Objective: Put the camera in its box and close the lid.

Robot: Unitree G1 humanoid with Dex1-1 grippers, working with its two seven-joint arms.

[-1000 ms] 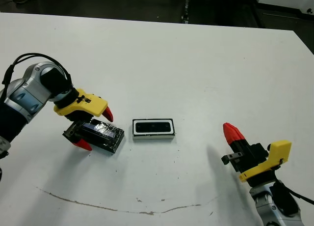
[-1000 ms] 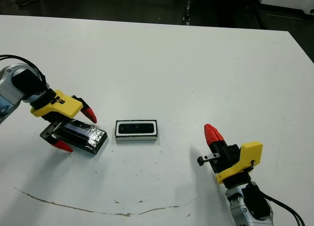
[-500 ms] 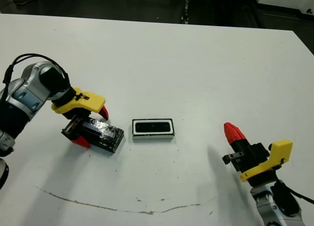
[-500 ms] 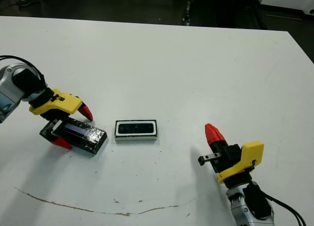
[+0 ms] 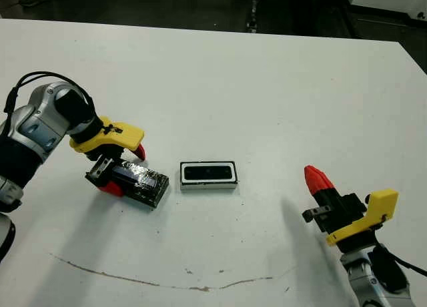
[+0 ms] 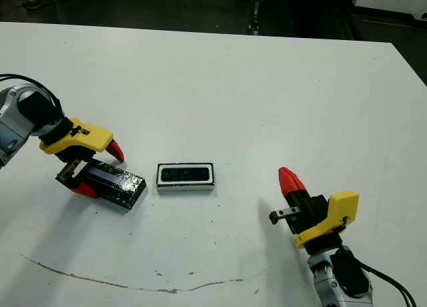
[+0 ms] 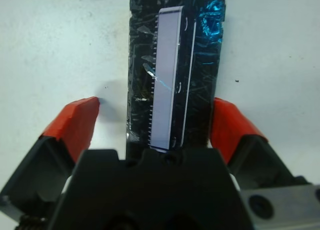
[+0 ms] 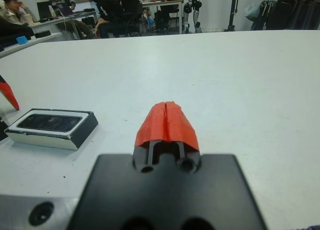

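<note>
Lid (image 5: 137, 179) lies flat on the white table (image 5: 267, 87), left of the box (image 5: 209, 175) and just beside it, angled. The left gripper (image 5: 123, 170) straddles the lid's outer end, fingers apart, one red fingertip (image 7: 75, 122) at one long edge, the other clear of the lid, and not yet pressing. The lid looks thin, stiff, light and glossy, so it is likely to slip; hold it across the narrow width by the long edges, near mid-length. The box holds the camera (image 5: 208, 173), flat in its recess. At far right, the right gripper (image 8: 166, 124) hovers well apart from the box, fingers together and holding nothing.
</note>
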